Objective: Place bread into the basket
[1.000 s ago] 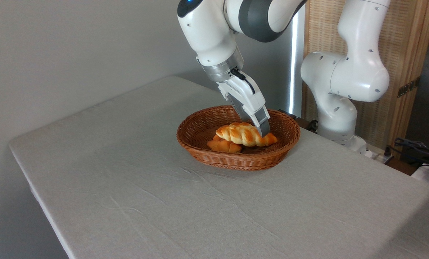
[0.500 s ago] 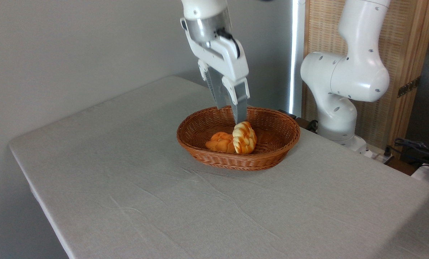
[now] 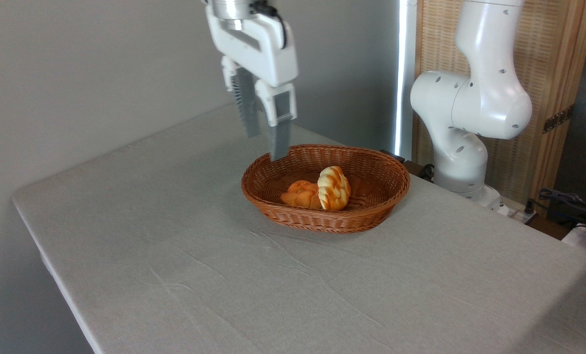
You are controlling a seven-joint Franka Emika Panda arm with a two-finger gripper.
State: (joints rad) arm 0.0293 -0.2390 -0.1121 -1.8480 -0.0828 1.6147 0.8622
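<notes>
The braided bread [image 3: 333, 187] lies inside the reddish-brown wicker basket [image 3: 371, 216], seen end-on, resting against a darker orange knotted bun [image 3: 300, 193]. My gripper [image 3: 265, 145] hangs open above the basket's far left rim, up and to the left of the bread. Nothing is between its two grey fingers [image 3: 278, 140], which point straight down.
The basket stands near the table's far right edge on a grey cloth [image 3: 224, 275]. The arm's white base [image 3: 462, 128] rises just behind the table on the right, in front of a wooden screen. Cables [image 3: 568, 201] lie at the far right.
The gripper let go of the bread, which turned end-on and settled in the basket against the bun. The gripper then rose and moved left, away from the bread.
</notes>
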